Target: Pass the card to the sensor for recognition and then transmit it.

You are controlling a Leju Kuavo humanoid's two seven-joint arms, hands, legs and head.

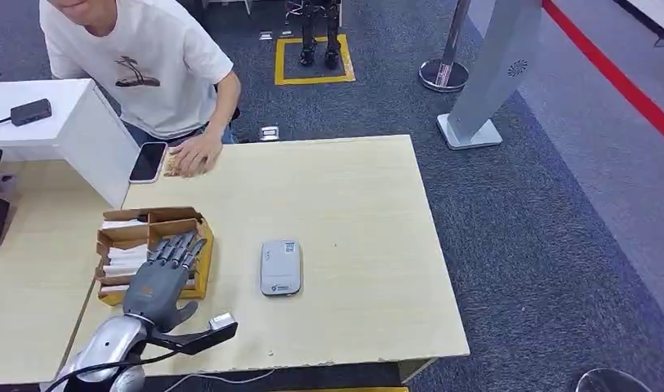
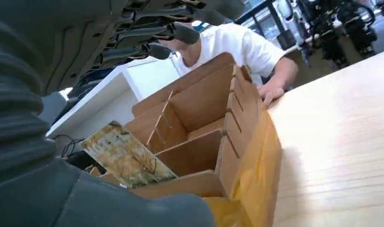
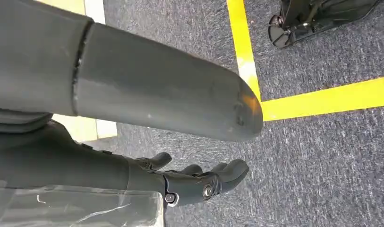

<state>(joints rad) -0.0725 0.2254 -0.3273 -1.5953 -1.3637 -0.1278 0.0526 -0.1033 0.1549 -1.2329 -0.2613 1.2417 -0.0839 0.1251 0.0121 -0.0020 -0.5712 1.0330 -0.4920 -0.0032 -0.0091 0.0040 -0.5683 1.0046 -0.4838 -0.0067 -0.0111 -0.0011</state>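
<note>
A wooden card box [image 1: 199,263] with several compartments stands near the table's left front. White cards [image 1: 126,260] lie in its slots. My left hand [image 1: 161,278] hovers over the box, its fingers [image 2: 180,33] stretched out above the compartments and apart from the thumb. One printed yellow-brown card [image 2: 126,158] leans in the nearest compartment of the box [image 2: 204,123], close to my thumb; no finger closes on it. The grey sensor [image 1: 280,267] lies flat on the table to the right of the box. My right hand [image 3: 199,182] hangs over the carpet, loosely bent and holding nothing.
A person in a white shirt [image 1: 140,57] leans at the table's far side, one hand [image 1: 196,153] resting on the wooden table [image 1: 353,196] beside a phone [image 1: 148,162]. A white counter [image 1: 75,122] stands at the far left. Yellow floor tape [image 3: 322,97] crosses the carpet.
</note>
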